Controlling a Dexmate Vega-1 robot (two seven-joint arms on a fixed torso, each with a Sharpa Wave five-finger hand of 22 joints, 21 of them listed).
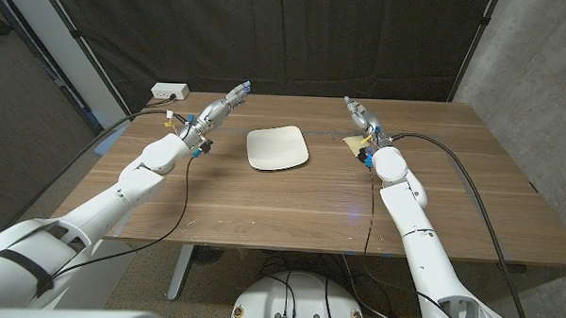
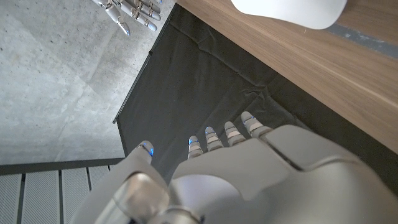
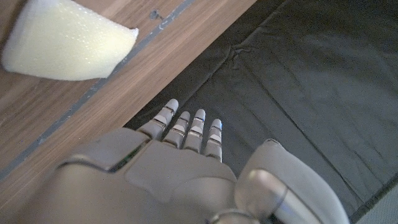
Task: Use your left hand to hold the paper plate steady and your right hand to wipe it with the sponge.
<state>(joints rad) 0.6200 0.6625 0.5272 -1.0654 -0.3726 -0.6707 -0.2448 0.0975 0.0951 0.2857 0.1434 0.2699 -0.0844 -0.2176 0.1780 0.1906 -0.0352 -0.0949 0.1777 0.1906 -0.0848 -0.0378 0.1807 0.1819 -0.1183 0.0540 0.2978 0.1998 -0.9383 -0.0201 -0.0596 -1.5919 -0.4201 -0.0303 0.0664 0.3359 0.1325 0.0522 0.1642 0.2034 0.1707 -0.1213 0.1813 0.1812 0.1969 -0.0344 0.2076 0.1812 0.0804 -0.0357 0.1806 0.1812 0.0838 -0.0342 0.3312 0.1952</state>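
A white, rounded-square paper plate (image 1: pixel 277 147) (image 2: pixel 289 9) lies at the middle of the wooden table (image 1: pixel 291 202). My left hand (image 1: pixel 226 104) (image 2: pixel 236 174) hovers to the plate's left and a little beyond it, fingers stretched out toward the table's far edge, holding nothing. My right hand (image 1: pixel 357 112) (image 3: pixel 180 168) is raised to the plate's right, fingers also straight and empty. The pale yellow sponge (image 1: pixel 351 142) (image 3: pixel 68 40) lies on the table beside my right wrist, untouched. In the left wrist view the right hand (image 2: pixel 130 9) appears far off.
A white power box (image 1: pixel 169 91) sits at the table's back left corner. A black curtain (image 1: pixel 297 37) hangs behind the table, with a concrete wall (image 1: pixel 540 83) on the right. Cables (image 1: pixel 453 160) run along both arms across the tabletop.
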